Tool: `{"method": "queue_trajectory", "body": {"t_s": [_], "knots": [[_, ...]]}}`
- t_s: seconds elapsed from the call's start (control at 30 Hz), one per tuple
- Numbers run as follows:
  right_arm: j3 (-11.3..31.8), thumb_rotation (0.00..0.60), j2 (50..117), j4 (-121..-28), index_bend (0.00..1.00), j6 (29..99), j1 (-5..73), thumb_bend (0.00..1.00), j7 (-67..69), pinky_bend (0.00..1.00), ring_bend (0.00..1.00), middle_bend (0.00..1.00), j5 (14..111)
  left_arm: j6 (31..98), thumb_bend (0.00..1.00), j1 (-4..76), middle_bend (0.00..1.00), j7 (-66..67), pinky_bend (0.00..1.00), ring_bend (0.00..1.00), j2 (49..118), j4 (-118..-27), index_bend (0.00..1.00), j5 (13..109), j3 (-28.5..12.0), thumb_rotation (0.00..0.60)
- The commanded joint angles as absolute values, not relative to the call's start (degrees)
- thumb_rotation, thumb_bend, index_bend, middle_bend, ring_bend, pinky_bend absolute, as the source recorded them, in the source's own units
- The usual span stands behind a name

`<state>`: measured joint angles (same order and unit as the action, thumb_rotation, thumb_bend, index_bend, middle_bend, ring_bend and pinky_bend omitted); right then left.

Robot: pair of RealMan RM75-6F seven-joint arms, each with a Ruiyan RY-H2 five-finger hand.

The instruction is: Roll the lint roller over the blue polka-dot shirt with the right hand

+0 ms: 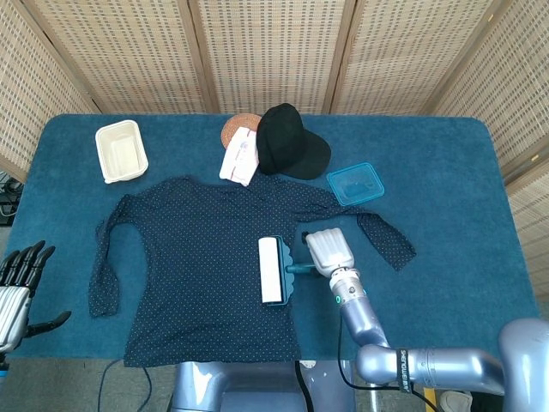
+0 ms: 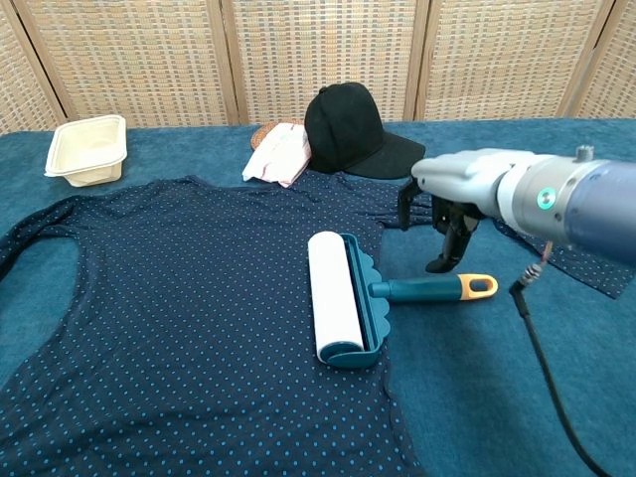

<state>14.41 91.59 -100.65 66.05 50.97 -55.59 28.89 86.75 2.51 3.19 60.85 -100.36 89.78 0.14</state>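
Note:
The blue polka-dot shirt point(image 1: 197, 266) point(image 2: 179, 328) lies spread flat on the blue table. On its right hem rests the lint roller point(image 1: 271, 270) point(image 2: 335, 296), white roll on the shirt, teal handle point(image 2: 427, 289) with an orange end pointing right. My right hand point(image 1: 328, 251) point(image 2: 445, 217) hovers just above that handle, its fingers point(image 2: 443, 260) hanging down apart and holding nothing. In the head view it hides the handle. My left hand point(image 1: 19, 287) stays open at the table's front left edge, off the shirt.
A black cap point(image 1: 290, 142) point(image 2: 353, 129), a folded white cloth point(image 1: 240, 156) and a cork coaster point(image 1: 236, 127) sit behind the shirt's collar. A cream container point(image 1: 121, 151) stands at the back left. A blue lid point(image 1: 355, 184) point(image 2: 477, 182) lies beside the right sleeve.

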Motion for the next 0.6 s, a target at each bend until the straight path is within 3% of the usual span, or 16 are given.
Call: {"method": "queue_trajectory", "body": {"t_s": [0.03,0.6], "knots": [[13.1,0.6,92.63,-99.59,0.37,66.13,51.34,0.41,-55.3,1.0,1.0,1.0,28.29,86.41,0.0,2.63,0.0,3.47,0.0,0.0,60.96,-100.34,0.0,89.71,0.24,0.6],[9.84,0.6,97.1,-94.05,0.41,66.01,51.41,0.41,-51.77,1.0,1.0,1.0,29.48,86.15,0.0,2.74,0.0,4.56,0.0,0.0,61.46,-100.4,0.0,89.57,0.37,0.6]]}}
